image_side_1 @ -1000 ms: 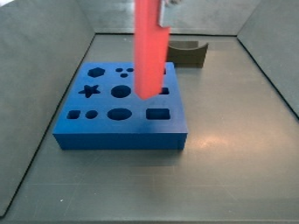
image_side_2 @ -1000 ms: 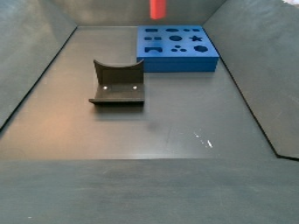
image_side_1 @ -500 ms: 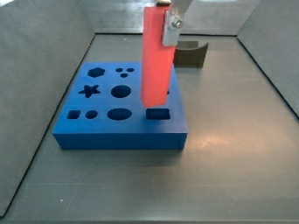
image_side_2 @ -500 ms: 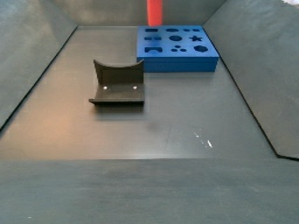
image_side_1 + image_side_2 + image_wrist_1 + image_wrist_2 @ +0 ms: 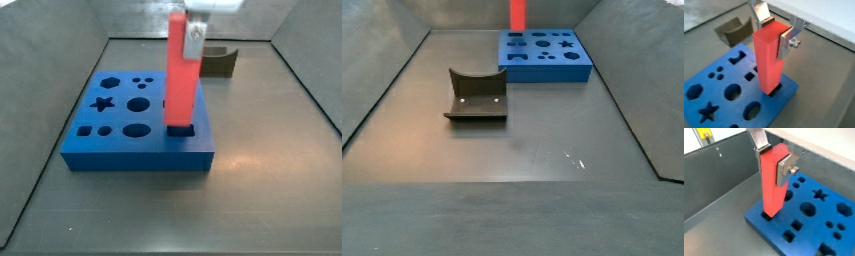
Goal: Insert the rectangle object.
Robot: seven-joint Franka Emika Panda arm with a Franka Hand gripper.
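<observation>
My gripper (image 5: pixel 777 31) is shut on the top of the rectangle object (image 5: pixel 769 60), a long red-pink bar held upright; both also show in a wrist view, the gripper (image 5: pixel 775 158) and the bar (image 5: pixel 772 185). The bar's lower end is just above the rectangular hole at a corner of the blue block (image 5: pixel 731 92) with shaped holes. In a side view the bar (image 5: pixel 178 75) hangs over the hole near the block's (image 5: pixel 140 135) front right. In a side view only the bar's lower part (image 5: pixel 517 14) shows behind the block (image 5: pixel 547 54). One silver finger (image 5: pixel 785 44) presses the bar's side.
A small dark olive curved piece (image 5: pixel 477 95) lies on the grey floor apart from the block; it shows behind the bar in a side view (image 5: pixel 219 62) and in a wrist view (image 5: pixel 731 31). Grey walls (image 5: pixel 382 70) enclose the floor.
The bar has moved across the block to its rectangular hole and come down, so its lower end is now just above that hole. The gripper stays shut on it.
</observation>
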